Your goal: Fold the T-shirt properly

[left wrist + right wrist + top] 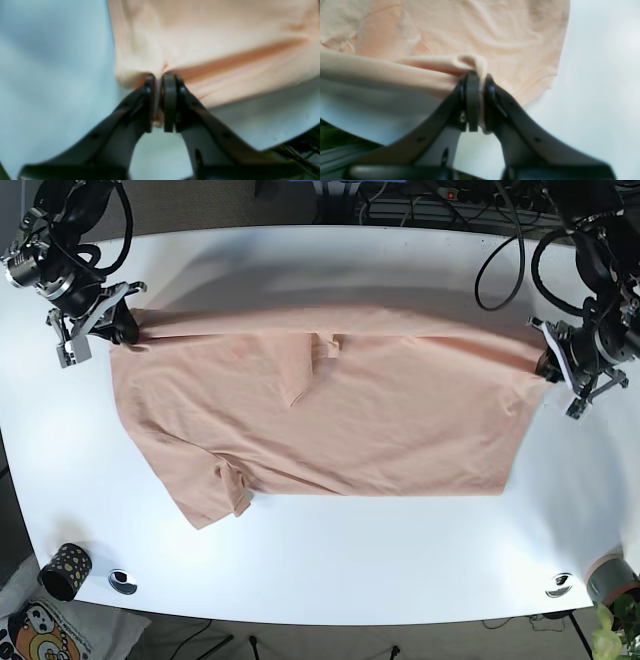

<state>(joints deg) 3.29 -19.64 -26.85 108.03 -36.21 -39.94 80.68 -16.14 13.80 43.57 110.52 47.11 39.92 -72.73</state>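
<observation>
L wrist: left gripper (159, 82) pinched tight on T-shirt (212, 42) edge, thin bite of soft peach knit; slip risk if pulled hard.
R wrist: right gripper (480, 81) clamped on a bunched ridge of T-shirt (482, 32), sleeve hem nearby; extra layer could drag along.
Base: T-shirt (330, 420) spread on white table (330, 565), far edge stretched taut btwn both arms; uneven pull = skewed fold. Sleeve (205, 490) crumpled, may stay creased.

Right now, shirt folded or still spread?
Mostly spread. The shirt lies flat across the table, only its far edge turned over in a narrow band, held taut between the left gripper and right gripper.
</observation>
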